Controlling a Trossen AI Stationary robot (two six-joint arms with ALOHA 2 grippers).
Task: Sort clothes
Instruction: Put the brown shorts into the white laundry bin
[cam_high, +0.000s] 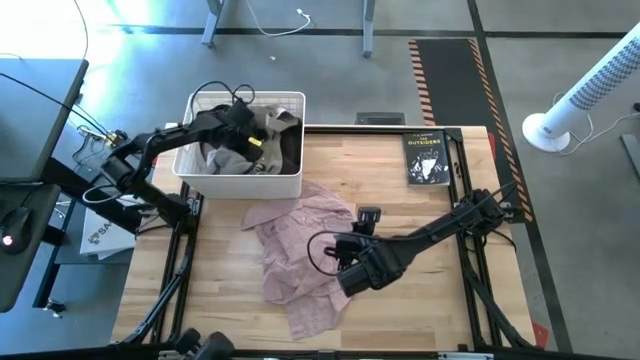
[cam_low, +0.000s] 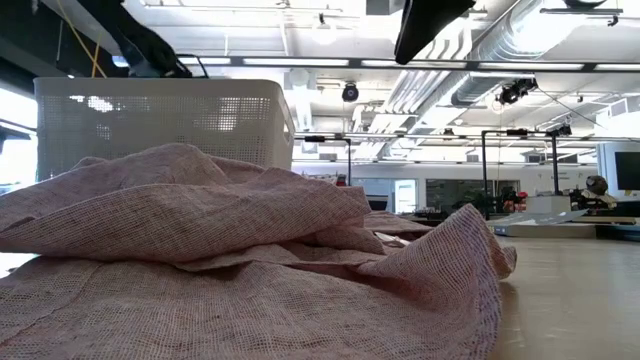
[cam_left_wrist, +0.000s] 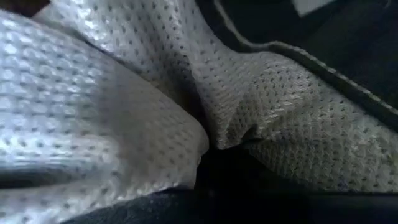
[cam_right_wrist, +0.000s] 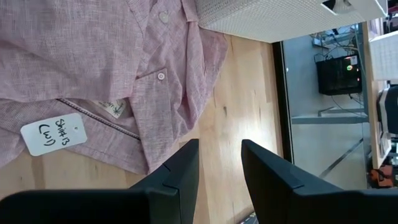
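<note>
Right end effector (cam_right_wrist: 219, 168) released, empty, near pink shirt (cam_right_wrist: 93, 68) w/ tag (cam_right_wrist: 53, 134) "Shirt 13 (W)"

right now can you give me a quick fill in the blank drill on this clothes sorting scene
1. The pink shirt lies spread on the ____ table.
2. The left gripper reaches into the white ____.
3. The right gripper, above the shirt's edge, has its fingers ____.
4. The black book lies near the table's far ____ corner.

Missing words: wooden; basket; open; right

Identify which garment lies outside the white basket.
The pale pink shirt, spread crumpled on the wooden table; the dark and khaki garments are all piled inside the basket.
</note>
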